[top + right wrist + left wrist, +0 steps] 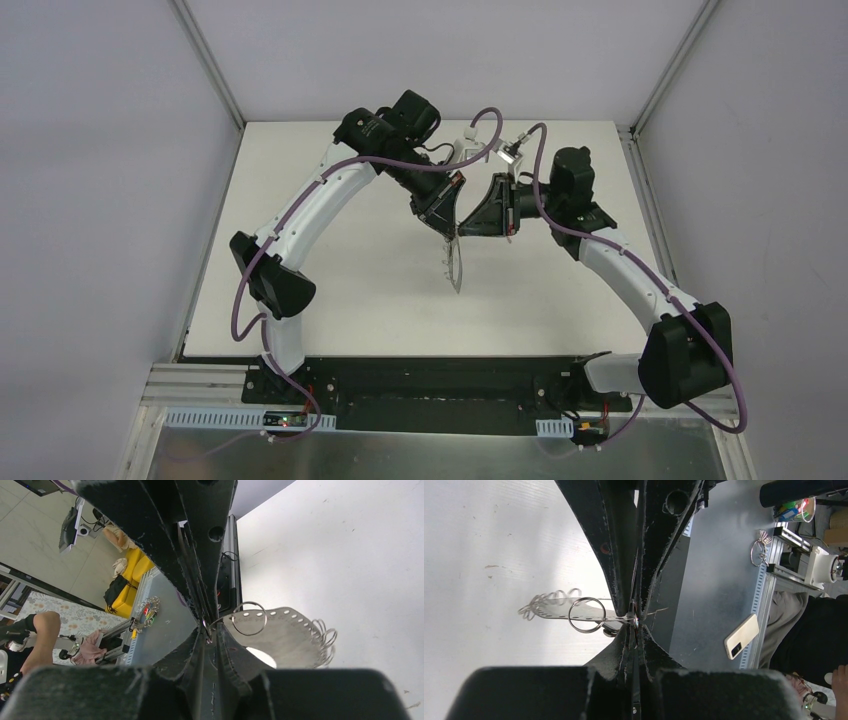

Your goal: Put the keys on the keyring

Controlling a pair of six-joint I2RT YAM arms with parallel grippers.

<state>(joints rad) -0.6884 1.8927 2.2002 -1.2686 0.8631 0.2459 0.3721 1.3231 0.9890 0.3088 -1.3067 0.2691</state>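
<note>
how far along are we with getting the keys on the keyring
Done: the keyring is up off the table. In hand: left claw and right claw both pinch its edge, beside a round ring on it. Left: all the threading; one key shows by the round ring, another on the table.

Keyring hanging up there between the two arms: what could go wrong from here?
1. The left gripper pinches only one thin edge of the keyring, which hangs above the table. A slip could drop it.
2. The right gripper crowds the same spot, tip to tip with the left. The two might clash, or twist and bend the thin keyring.
</note>
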